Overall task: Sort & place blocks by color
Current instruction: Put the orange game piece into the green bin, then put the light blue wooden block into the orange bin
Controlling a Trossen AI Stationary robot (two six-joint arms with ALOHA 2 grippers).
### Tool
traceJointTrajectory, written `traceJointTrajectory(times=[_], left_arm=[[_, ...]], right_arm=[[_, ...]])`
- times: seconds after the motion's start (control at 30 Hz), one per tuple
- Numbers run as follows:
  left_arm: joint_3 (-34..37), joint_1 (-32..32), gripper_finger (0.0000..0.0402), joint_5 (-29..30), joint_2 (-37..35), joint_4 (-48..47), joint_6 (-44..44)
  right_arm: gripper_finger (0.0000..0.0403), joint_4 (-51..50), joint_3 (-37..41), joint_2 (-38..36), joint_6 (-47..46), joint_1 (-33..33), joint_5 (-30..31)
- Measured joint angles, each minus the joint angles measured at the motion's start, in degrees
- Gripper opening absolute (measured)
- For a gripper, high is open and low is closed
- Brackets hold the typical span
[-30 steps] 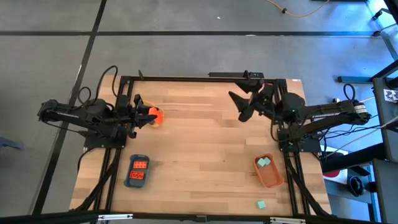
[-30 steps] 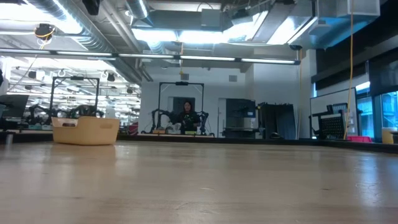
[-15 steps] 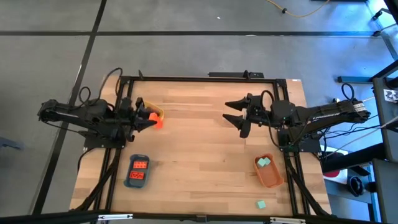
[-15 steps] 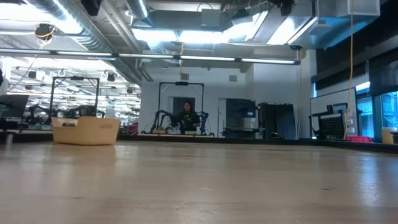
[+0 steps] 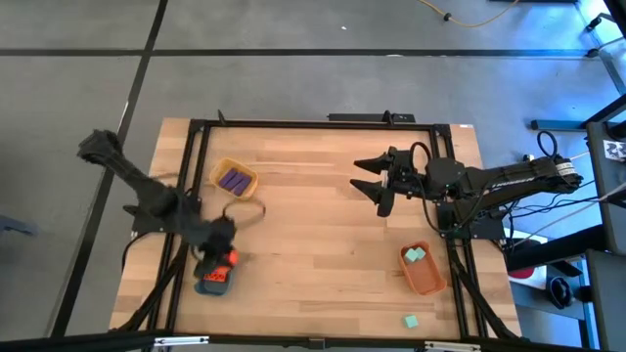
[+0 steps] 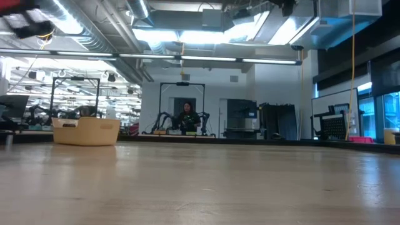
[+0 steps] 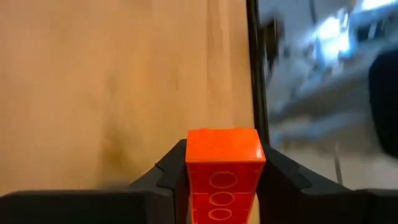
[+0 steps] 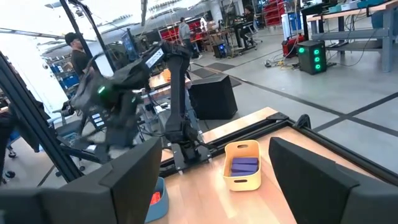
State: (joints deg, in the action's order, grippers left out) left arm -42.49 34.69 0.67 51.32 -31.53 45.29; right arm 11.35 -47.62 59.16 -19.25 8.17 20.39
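Observation:
My left gripper (image 5: 225,257) hangs over the blue tray (image 5: 208,286) near the table's left front and is shut on an orange-red block (image 7: 222,163). The yellow tray (image 5: 235,180) at the far left holds purple blocks (image 8: 244,165). At the right front, the orange tray (image 5: 426,280) holds mint blocks (image 5: 417,255). One more mint block (image 5: 412,321) lies flat on the table near the front edge. My right gripper (image 5: 375,187) hovers open over the table's far right part with nothing between its fingers. My left gripper pinches the orange-red block's two opposite long sides (image 7: 189,180) between its two fingers (image 7: 166,179). The fingers slant downward and lie along the block, whose free end sticks out past them. The block is lifted clear, above the blue tray.
Bare wood lies across the table's middle between the trays. A black frame rail (image 5: 313,124) runs around the table top. The blue tray shows a bit of orange-red inside it (image 8: 154,198). People and other rigs stand in the room beyond.
My left gripper has swung from beside the yellow tray toward the table's near edge, tipping downward, and now hangs over the blue tray, still shut on the orange-red block. The yellow tray's purple blocks are uncovered. My right gripper turned slightly, then kept still.

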Motion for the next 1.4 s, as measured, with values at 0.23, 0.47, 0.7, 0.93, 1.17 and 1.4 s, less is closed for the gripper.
traceJointTrajectory(times=[0.23, 0.47, 0.7, 0.93, 1.17, 1.4], left_arm=[[1.78, 14.86, 0.0128, 0.7, 9.77, -5.06, 8.63], [2.92, 15.16, 0.0128, 3.15, 17.67, -7.2, 3.08], [2.99, 13.43, 0.0128, 0.59, 23.04, -7.14, -0.61], [2.98, 13.42, 0.0166, 0.17, 23.7, -7.06, -0.84], [0.75, 11.33, 0.0193, -1.75, 23.01, -7.39, 0.81], [-3.91, 7.59, 0.0202, -1.32, 17.18, -17.01, -1.9]], right_arm=[[0.03, -0.31, 0.0, 0.0, 0.25, -0.01, 0.01], [0.03, -0.48, 0.0, 0.02, 0.4, -0.04, 0.27], [0.03, -0.5, 0.0, 0.04, 1.23, -0.05, 0.88], [0.03, -0.5, 0.0, 0.04, 1.65, -0.05, 0.95], [0.03, -0.5, 0.0, 0.04, 1.73, -0.05, 0.98], [0.03, -0.49, 0.0, 0.04, 2.83, -0.07, 0.99]])
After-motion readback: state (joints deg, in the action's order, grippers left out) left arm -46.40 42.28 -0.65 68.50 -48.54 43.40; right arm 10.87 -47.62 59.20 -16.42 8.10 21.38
